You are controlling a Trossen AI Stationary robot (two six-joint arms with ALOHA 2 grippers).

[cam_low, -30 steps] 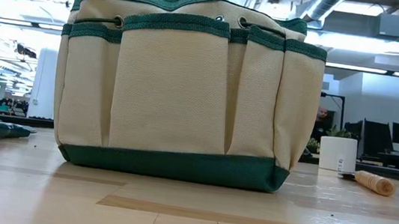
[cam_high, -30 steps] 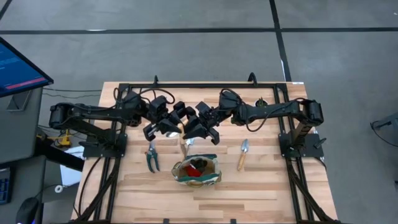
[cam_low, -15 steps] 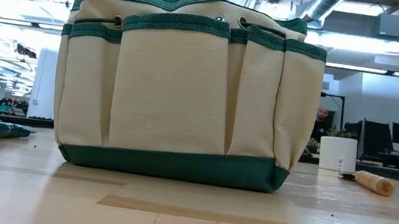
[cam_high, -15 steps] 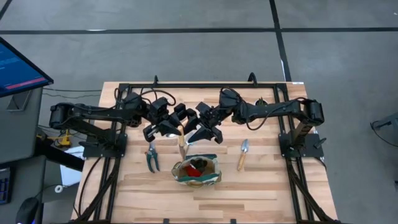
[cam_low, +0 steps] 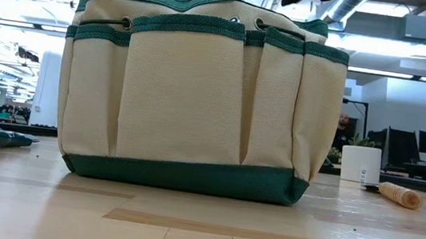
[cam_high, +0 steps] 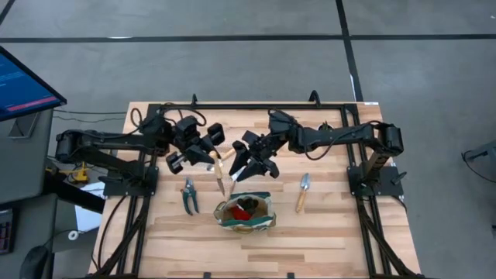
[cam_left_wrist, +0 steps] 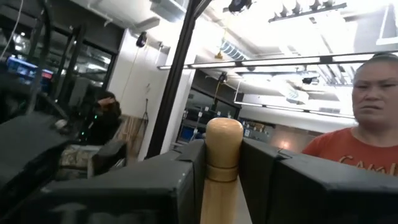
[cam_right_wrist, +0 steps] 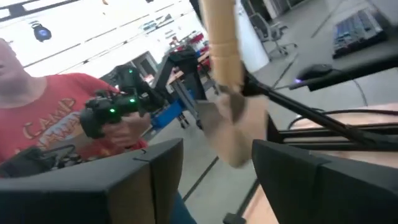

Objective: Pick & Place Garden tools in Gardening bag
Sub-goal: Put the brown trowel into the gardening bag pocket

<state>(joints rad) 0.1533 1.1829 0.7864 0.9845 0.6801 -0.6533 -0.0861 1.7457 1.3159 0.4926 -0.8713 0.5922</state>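
Note:
My left gripper [cam_high: 209,159] is shut on a hand tool with a light wooden handle [cam_high: 219,167] and a silver blade [cam_high: 225,186], held above the table just beyond the gardening bag [cam_high: 244,211]. My right gripper [cam_high: 249,165] is open, right of that tool. In the right wrist view the tool [cam_right_wrist: 224,74] shows ahead of its spread fingers [cam_right_wrist: 149,180]. The green and tan bag stands upright on its base [cam_low: 183,172]. Green-handled pruning shears [cam_high: 189,195] lie flat left of the bag. A wooden-handled trowel [cam_high: 302,192] lies flat right of it. My left gripper pinches the tool's wooden handle [cam_left_wrist: 219,177] between its two fingers, just below the rounded free end [cam_left_wrist: 224,132], which sticks out past them. The tool is lifted clear of the table. Its blade slants away toward the near edge and the bag.
A small white pot with a plant [cam_low: 361,163] stands at the far right of the table. The black arm frame [cam_high: 232,106] runs along the far edge and both sides. A monitor [cam_high: 23,81] stands off the table's left. A person in a red shirt [cam_left_wrist: 367,124] stands off the table's near side.
My left gripper has gone a little toward the table's left edge, still shut on the wooden-handled tool. The tool has gone with it, away from my right gripper, and stays clear of the table.

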